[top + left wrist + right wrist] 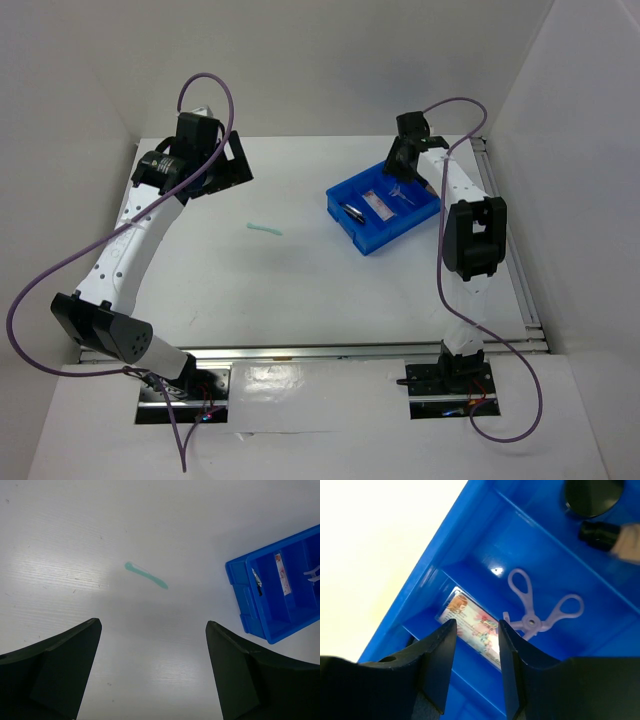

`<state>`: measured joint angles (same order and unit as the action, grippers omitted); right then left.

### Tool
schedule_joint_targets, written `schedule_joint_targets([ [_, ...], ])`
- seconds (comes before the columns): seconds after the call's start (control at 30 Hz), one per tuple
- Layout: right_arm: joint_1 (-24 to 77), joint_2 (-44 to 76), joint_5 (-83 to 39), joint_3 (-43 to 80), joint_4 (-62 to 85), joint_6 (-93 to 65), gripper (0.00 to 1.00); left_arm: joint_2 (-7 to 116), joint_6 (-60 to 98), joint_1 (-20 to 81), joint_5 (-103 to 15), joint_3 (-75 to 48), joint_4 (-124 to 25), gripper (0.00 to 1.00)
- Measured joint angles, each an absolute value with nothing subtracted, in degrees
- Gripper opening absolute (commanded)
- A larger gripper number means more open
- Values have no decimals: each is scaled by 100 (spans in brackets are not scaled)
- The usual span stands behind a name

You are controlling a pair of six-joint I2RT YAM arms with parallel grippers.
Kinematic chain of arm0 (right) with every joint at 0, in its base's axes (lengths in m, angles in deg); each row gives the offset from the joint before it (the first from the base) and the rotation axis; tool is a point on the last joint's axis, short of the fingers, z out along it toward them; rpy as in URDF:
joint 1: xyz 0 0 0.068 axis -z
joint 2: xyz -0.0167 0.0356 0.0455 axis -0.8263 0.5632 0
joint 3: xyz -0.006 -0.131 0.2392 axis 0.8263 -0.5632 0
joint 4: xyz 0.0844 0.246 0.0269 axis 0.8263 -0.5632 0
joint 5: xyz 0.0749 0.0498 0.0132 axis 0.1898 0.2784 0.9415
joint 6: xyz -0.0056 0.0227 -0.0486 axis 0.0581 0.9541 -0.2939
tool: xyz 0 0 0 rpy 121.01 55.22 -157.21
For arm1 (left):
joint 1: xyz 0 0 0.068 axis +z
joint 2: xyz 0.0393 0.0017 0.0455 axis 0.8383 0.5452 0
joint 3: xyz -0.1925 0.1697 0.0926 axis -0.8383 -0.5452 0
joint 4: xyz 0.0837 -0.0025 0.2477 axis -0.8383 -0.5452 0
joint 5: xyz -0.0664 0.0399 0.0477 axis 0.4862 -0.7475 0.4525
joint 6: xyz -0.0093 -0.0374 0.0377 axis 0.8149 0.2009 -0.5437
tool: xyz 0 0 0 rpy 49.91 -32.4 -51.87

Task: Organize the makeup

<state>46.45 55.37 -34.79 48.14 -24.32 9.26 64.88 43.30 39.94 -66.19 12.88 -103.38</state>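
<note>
The mint-green stick (264, 229) lies alone on the white table, also in the left wrist view (146, 575). My left gripper (222, 168) (152, 625) is open and empty, high above the table, back left of the stick. The blue bin (340, 212) (237, 577) (445, 545) holds the clear pinkish packet (470, 616), the purple looped piece (533, 622), the round black pot (592, 495), the tan cylinder with black end (615, 536) and the slim black tube (355, 211). My right gripper (400, 165) (476, 625) hangs over the packet, partly open and empty.
White walls close the table at the back and both sides. A metal rail (350, 350) runs along the near edge by the arm bases. Purple cables loop off both arms.
</note>
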Motion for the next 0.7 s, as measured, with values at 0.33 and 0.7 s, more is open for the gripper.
schedule_joint_targets([
  [0.33,4597,5537,-3929,4989,-2509,557,59,6488,4341,3994,-6586,1288,-10338,100],
  [0.7,4649,5544,-3669,4801,-2524,362,55,6488,4348,3994,-6556,1288,-10338,100],
])
